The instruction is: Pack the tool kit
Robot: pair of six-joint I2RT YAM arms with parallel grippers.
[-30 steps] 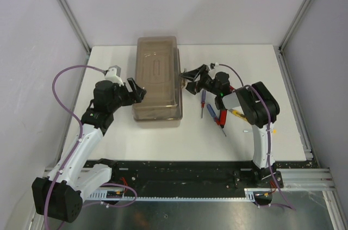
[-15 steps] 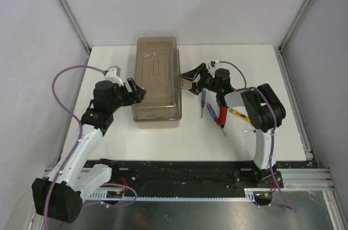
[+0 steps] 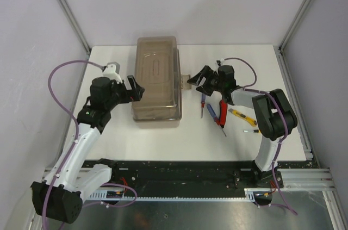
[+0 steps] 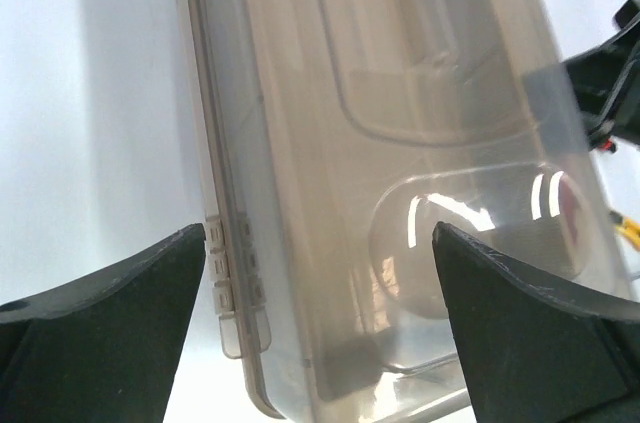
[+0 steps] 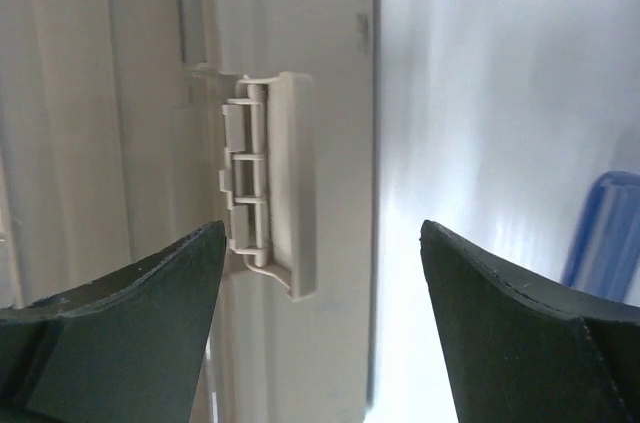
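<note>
The tool kit's beige box (image 3: pixel 156 80) lies with its smoky lid (image 4: pixel 420 93) shut in the middle of the table. My left gripper (image 3: pixel 135 88) is open at the box's left side, its jaws spread across the hinge edge (image 4: pixel 225 273) without touching. On the right side, my open right gripper (image 3: pixel 198 79) faces the front latch (image 5: pixel 275 183), which sticks out from the box; the jaws hold nothing. Two blue-handled screwdrivers (image 3: pixel 211 111), red pliers (image 3: pixel 222 111) and a yellow cutter (image 3: pixel 239 115) lie right of the box.
A small yellow-tipped tool (image 3: pixel 251 130) lies near the right arm's forearm. One blue handle (image 5: pixel 605 233) shows at the right edge of the right wrist view. Grey walls with metal frame posts (image 3: pixel 65 10) enclose the white table (image 3: pixel 163 137).
My left gripper has opened wider beside the box. My right gripper has drawn back slightly rightward from the latch, and the right arm's elbow has swung right.
</note>
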